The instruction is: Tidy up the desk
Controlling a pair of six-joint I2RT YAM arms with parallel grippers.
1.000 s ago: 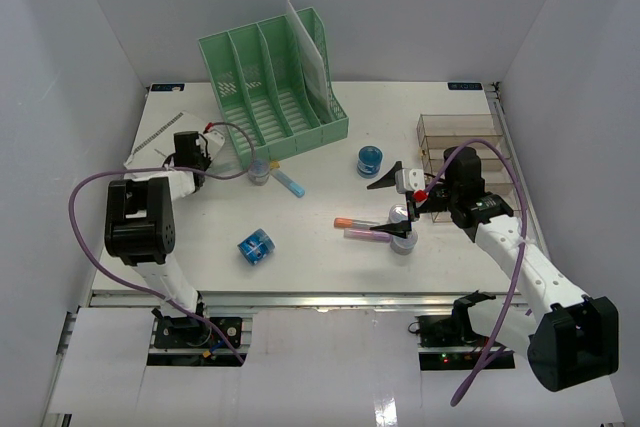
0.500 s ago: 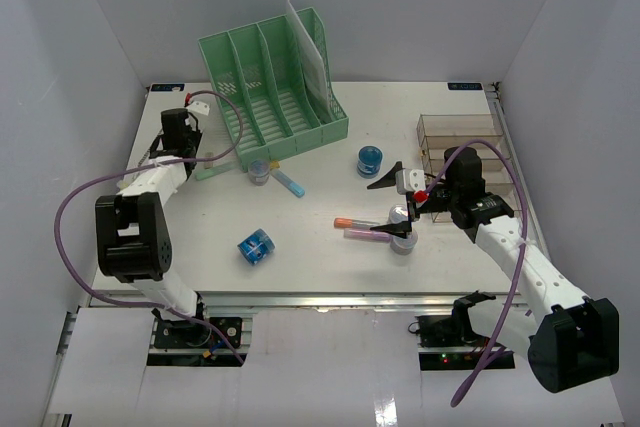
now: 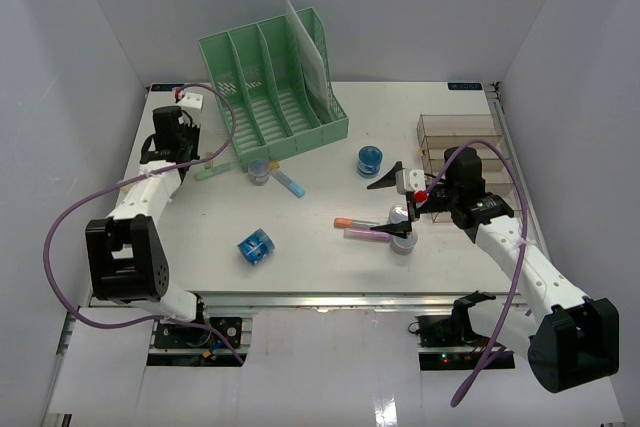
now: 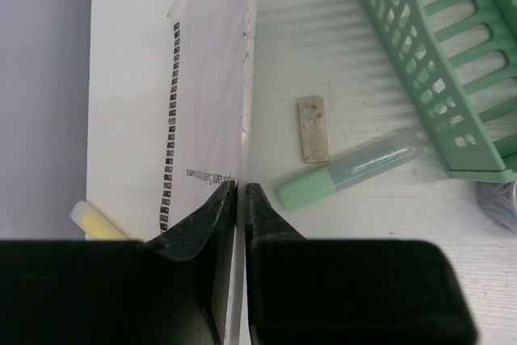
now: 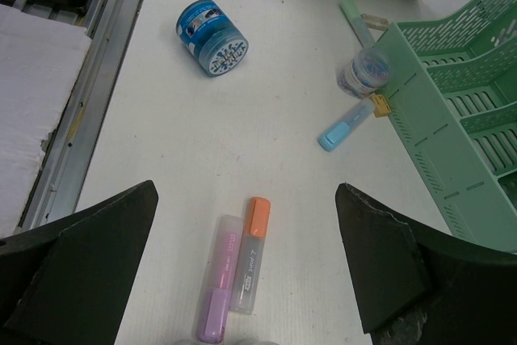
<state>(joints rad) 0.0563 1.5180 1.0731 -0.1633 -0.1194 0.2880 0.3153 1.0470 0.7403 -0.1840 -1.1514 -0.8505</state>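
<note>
Left jaws swung toward desk's (image 3: 310, 282) left edge (pinching paper's (image 4: 212, 78) edge).

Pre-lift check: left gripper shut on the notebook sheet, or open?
Shut on the notebook sheet. The left gripper has its fingertips almost touching, and the sheet's right edge runs into the slit between them.

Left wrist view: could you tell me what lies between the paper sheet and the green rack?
A small grey tab and a green highlighter lie between the paper sheet and the green rack in the left wrist view.
</note>
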